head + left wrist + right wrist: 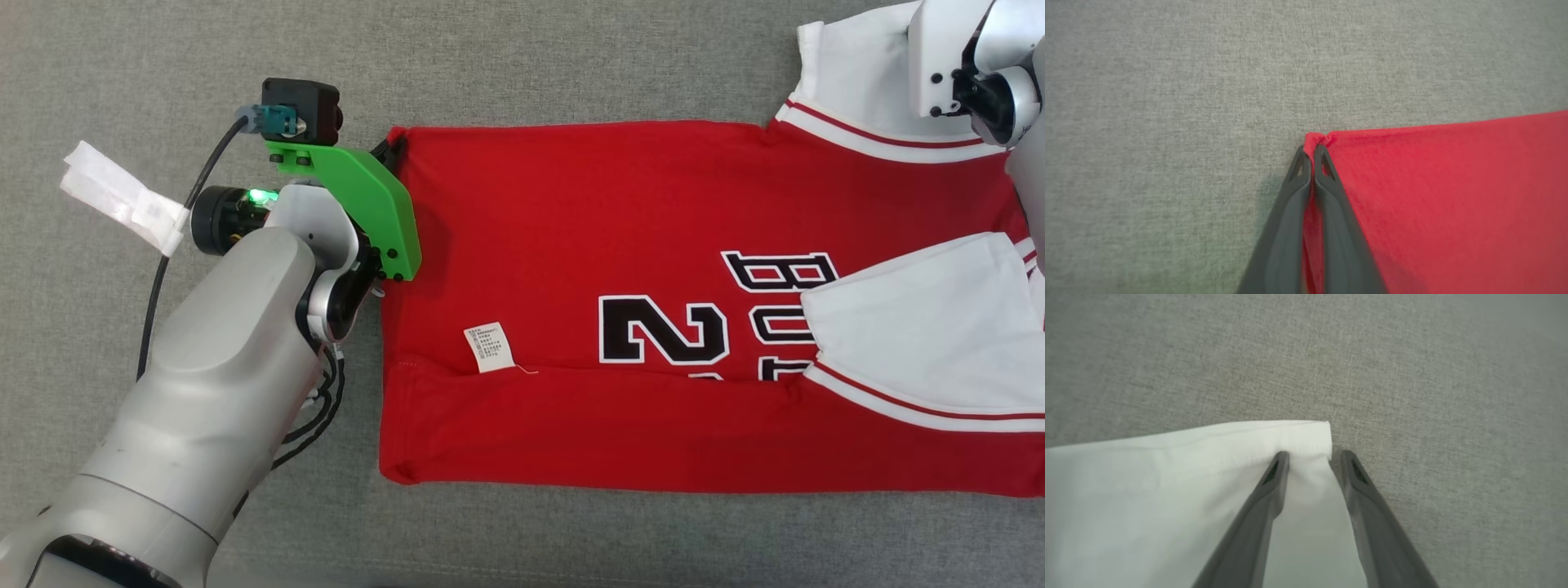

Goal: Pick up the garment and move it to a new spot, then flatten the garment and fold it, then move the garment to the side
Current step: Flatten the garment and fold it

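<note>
Smooth red garment [637, 229] flat, grey woven surface [522, 65]

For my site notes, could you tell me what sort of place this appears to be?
Probably a robot test bench: a red jersey spread on a plain grey fabric-covered surface, a cabled robot arm, and a white tape tag on its cable.
</note>
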`<state>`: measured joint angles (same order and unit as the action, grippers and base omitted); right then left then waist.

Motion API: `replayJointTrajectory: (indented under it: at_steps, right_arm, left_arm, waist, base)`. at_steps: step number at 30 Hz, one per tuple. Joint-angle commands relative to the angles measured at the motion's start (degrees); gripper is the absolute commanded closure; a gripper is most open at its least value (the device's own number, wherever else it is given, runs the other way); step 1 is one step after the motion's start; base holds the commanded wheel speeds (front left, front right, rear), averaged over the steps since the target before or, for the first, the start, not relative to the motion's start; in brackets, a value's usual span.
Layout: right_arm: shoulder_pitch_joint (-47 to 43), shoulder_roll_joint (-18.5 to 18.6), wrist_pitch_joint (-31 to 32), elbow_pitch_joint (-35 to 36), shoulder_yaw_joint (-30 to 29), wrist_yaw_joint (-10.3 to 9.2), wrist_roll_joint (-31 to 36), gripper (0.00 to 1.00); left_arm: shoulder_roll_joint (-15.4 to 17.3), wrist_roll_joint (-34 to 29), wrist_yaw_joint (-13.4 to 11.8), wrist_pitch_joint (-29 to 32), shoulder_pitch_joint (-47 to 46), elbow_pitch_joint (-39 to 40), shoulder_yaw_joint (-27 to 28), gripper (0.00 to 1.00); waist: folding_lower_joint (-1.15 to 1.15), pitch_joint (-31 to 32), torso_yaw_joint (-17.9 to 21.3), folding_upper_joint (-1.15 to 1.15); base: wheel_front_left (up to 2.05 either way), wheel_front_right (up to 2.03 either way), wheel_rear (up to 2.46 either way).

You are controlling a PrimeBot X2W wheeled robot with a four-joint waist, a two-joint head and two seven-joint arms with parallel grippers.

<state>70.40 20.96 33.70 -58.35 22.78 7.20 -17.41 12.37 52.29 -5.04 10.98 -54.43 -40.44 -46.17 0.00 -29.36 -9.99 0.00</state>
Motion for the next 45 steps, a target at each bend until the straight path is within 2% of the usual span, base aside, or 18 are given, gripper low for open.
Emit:
replayJointTrajectory:
  at_steps: [1,5,12,19,26,31,35,41,45]
  right_arm:
    - [-3.0,-0.2,0.4,-0.8,1.0,0.47,-1.1,1.0]
    - [-1.8,1.9,-5.8,1.0,0.6,0.22,-0.8,1.0]
    - [-2.9,1.9,-14.9,2.3,0.8,0.23,0.5,1.0]
    - [-6.7,1.4,-19.4,4.4,1.6,0.23,-1.5,1.0]
    - [-14.6,3.0,-23.2,10.1,3.4,0.24,-4.0,1.0]
    - [-21.9,4.5,-24.1,15.5,3.9,0.24,-6.4,1.0]
    - [-28.0,6.2,-24.2,20.5,2.4,0.24,-7.2,1.0]
    - [-36.9,8.0,-21.3,28.7,-1.6,0.24,-6.7,1.0]
    - [-43.1,7.8,-17.9,34.4,-4.7,0.24,-6.2,1.0]
  left_arm:
    - [-0.3,-0.7,0.1,0.1,2.0,-1.0,-0.7,1.0]
    - [0.2,-1.3,-0.5,-2.5,1.6,-1.2,-0.1,1.0]
    - [1.1,-2.1,-0.7,-8.1,1.8,-1.2,0.7,1.0]
    - [2.5,-2.6,0.3,-11.4,4.6,0.4,0.3,1.0]
    - [4.2,-3.4,0.8,-14.8,9.0,2.8,-0.6,1.0]
    - [6.3,-4.5,0.7,-16.8,13.4,5.2,-1.9,1.0]
    - [8.2,-4.5,-0.5,-19.1,17.5,7.1,-2.0,1.0]
    - [9.6,-4.0,-1.7,-20.9,21.9,8.6,-1.9,1.0]
    - [9.9,-3.7,-2.0,-22.0,23.8,8.5,-1.9,1.0]
  waist:
    - [0.0,0.1,0.1,0.0]
    - [0.0,0.6,0.7,0.0]
    - [0.0,3.0,1.9,0.0]
    - [0.0,5.7,3.5,0.0]
    - [0.0,9.7,4.9,0.0]
    - [0.0,12.8,5.9,0.0]
    - [0.0,15.3,6.3,0.0]
    - [0.0,17.2,6.9,0.0]
    - [0.0,18.2,7.3,0.0]
  base:
    - [0.0,0.0,0.0]
    - [0.0,0.0,0.0]
    - [0.0,0.0,0.0]
    - [0.0,0.0,0.0]
    - [0.0,0.0,0.0]
    - [0.0,0.0,0.0]
    - [0.0,0.0,0.0]
    - [0.0,0.0,0.0]
    - [0.0,0.0,0.0]
